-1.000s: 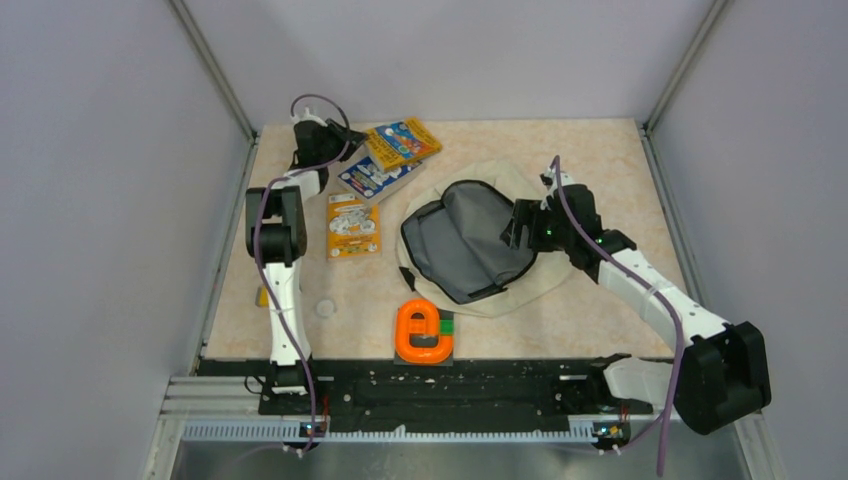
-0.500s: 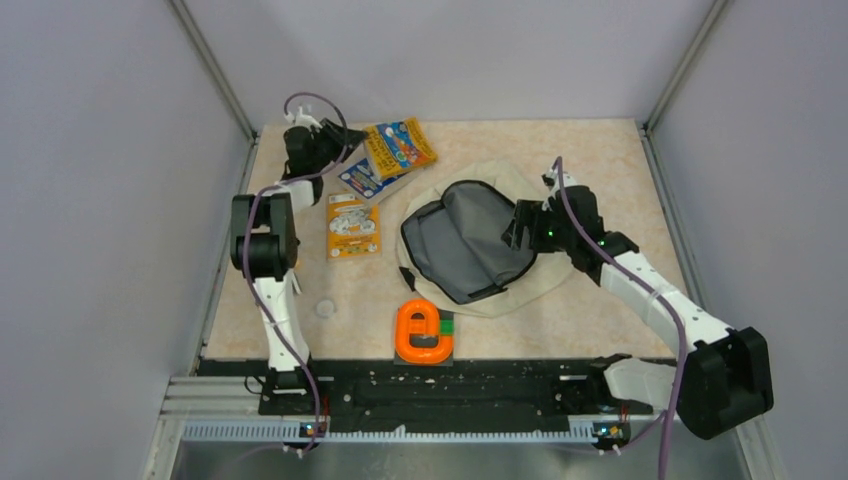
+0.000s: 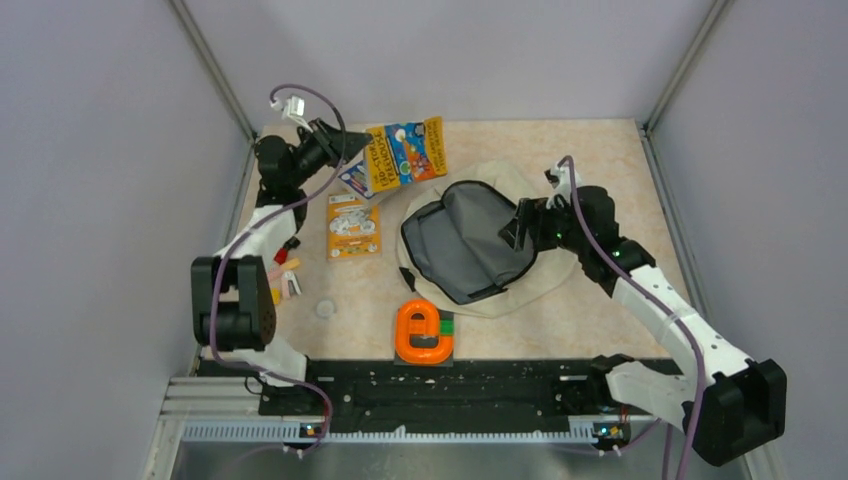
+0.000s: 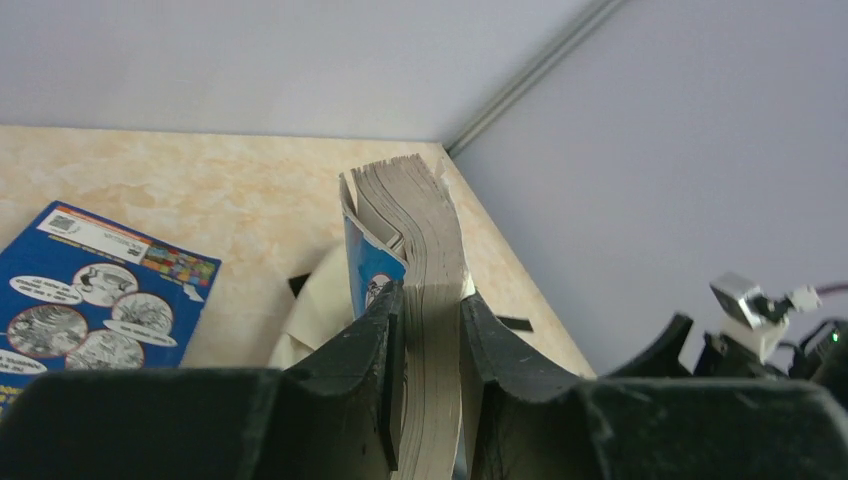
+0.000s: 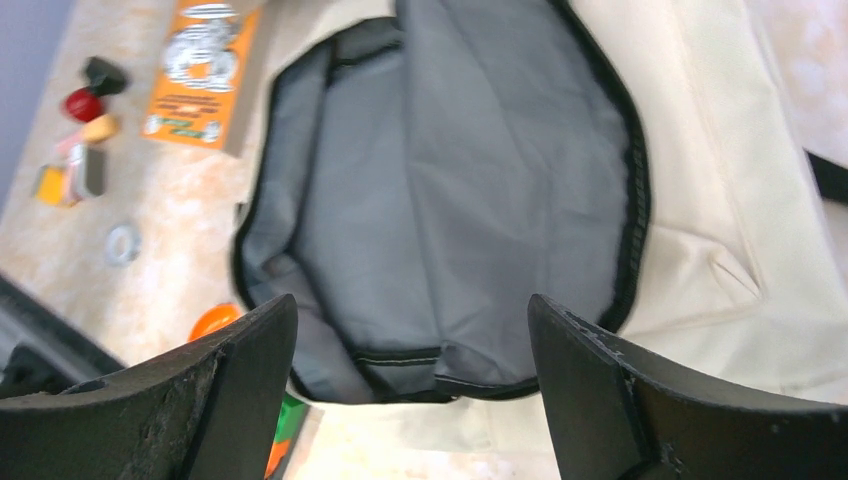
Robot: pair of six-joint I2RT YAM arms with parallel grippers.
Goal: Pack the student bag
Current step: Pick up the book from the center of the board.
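The left gripper (image 3: 338, 148) has lifted the thick book (image 3: 405, 150) off the booklets (image 3: 358, 180) and pinches its edge, so it can go into the student bag (image 3: 470, 250), lying mid-table with mouth gaping. The right gripper (image 3: 518, 228) hangs wide open at the bag's rim; the back-left corner (image 3: 250, 128) crowds the lift.

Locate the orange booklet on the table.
In the top view, the orange booklet lies flat on the left half of the table, just left of the open student bag and beyond the small white ring.
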